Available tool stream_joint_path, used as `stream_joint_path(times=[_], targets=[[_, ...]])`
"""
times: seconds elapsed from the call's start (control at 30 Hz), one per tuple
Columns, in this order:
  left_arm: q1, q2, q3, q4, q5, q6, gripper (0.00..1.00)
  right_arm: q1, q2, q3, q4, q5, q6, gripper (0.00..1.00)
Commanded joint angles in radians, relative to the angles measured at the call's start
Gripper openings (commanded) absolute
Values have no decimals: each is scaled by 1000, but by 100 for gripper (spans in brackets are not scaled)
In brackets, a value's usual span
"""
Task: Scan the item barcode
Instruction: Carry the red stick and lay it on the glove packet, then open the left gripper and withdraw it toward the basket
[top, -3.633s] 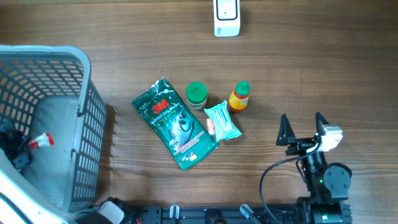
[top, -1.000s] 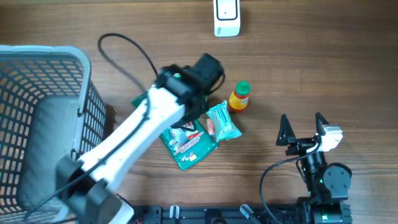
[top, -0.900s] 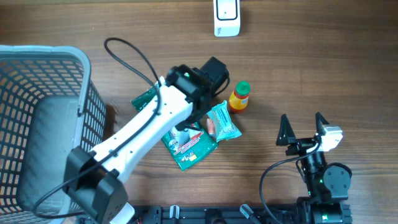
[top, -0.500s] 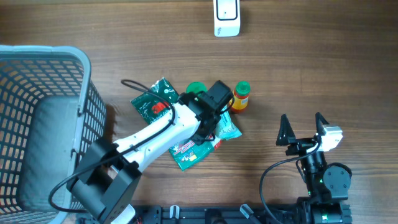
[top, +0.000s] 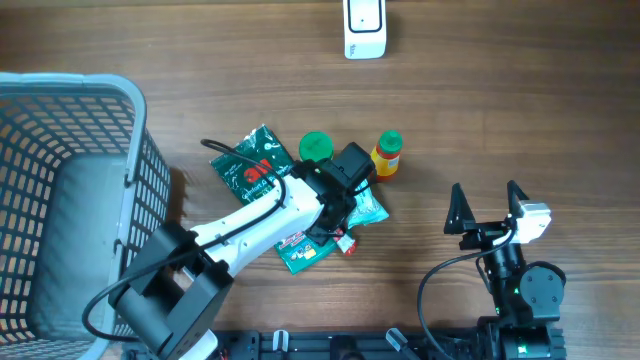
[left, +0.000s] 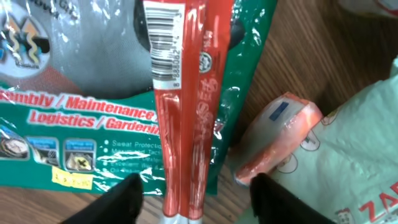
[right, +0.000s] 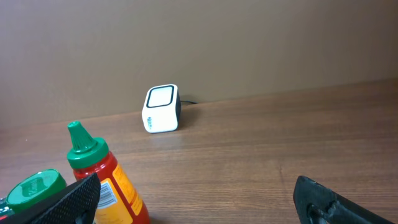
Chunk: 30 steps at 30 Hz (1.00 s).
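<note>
Above the green packet (left: 74, 118), left end effector (left: 198, 194) sits released astride red stick (left: 186, 93).

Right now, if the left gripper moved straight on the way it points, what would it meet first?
Most likely the red stick pack, which lies on the green bag directly in front of the open left gripper.

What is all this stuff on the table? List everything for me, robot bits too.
scanner: one, white, far edge
basket: one, grey, left side
3M pack: one, green, centre
red stick pack: one, red, lying on the 3M pack
jar: one, green lid, beside the 3M pack
bottle: one, orange, green cap, right of the jar
pale packet: one, light green, below the bottle
table: one, brown wood
left gripper: black, open over the red stick pack
right gripper: black, open, right side
</note>
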Motion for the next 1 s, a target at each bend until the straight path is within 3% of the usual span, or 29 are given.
stream_joint_path(times=[0.0, 0.13, 0.4, 0.7, 0.83, 0.93, 0.97], targets=[[-3, -6, -2, -8, -65, 34, 74, 5, -2, -1, 3, 13, 11, 100], [-3, -82, 34, -9, -177, 195, 86, 5, -2, -1, 3, 13, 10, 100], [-3, -303, 234, -16, -456, 565, 89, 5, -2, -1, 3, 13, 10, 100], [-3, -511, 489, -6, -877, 725, 94, 5, -2, -1, 3, 13, 11, 100], [-3, -576, 535, 119, -1069, 842, 94, 5, -2, -1, 3, 13, 10, 100], [-3, -621, 535, 331, -1178, 1013, 94, 5, -2, -1, 3, 13, 11, 100], [-3, -637, 535, 444, -1200, 1145, 93, 5, -2, -1, 3, 13, 10, 100]])
